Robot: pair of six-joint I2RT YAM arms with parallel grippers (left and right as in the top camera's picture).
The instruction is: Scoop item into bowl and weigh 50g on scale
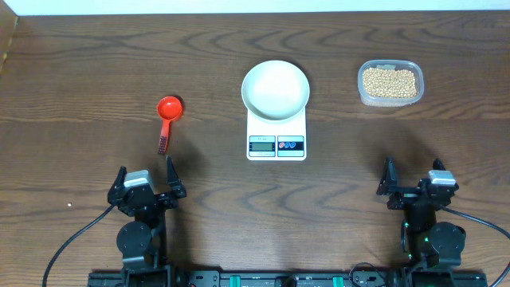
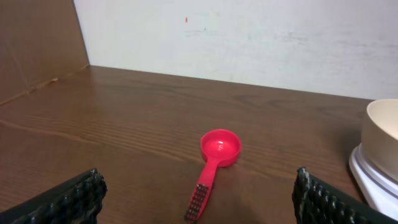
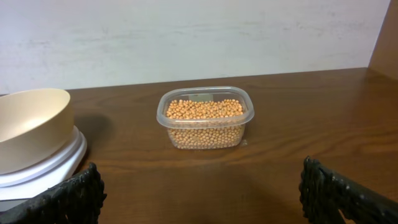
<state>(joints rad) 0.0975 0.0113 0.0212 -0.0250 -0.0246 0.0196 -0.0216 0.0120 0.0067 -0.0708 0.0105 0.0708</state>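
Note:
The white bowl (image 1: 275, 89) is empty and stands on the white scale (image 1: 276, 143) at the table's middle; both show at the right edge of the left wrist view (image 2: 385, 130) and at the left of the right wrist view (image 3: 31, 127). The tan beans (image 1: 389, 81) fill a clear plastic tub (image 3: 205, 121) at the back right. A red scoop (image 1: 167, 112) lies at the left, its handle toward me (image 2: 214, 158). My left gripper (image 1: 145, 179) is open and empty near the front edge, in front of the scoop. My right gripper (image 1: 412, 177) is open and empty at the front right.
The dark wooden table (image 1: 80, 80) runs to a white wall at the back (image 2: 249, 37). A brown panel stands at the far left (image 2: 31, 43).

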